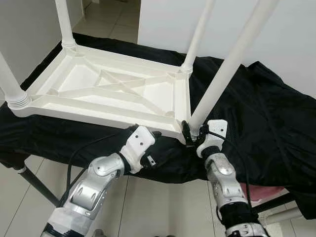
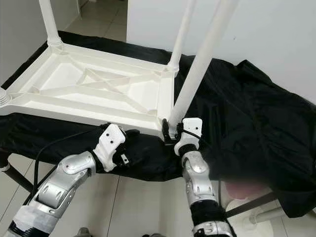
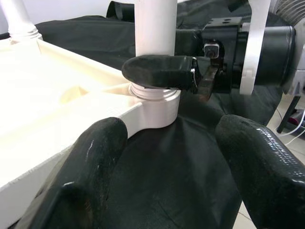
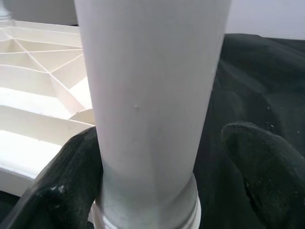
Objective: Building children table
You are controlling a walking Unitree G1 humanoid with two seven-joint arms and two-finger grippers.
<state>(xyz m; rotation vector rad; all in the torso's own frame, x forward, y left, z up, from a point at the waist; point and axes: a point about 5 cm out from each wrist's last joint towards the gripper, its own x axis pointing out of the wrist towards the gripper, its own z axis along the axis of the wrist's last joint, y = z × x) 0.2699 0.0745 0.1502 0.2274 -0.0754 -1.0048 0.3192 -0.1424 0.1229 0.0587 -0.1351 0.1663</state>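
A white tabletop (image 1: 106,94) lies upside down on a black-draped surface (image 1: 266,113), centre-left of frame. Right gripper (image 1: 193,134) jaws sit around the nearest leg (image 1: 222,74), one not touching. Left gripper (image 1: 154,144) jaws are apart beside that corner.
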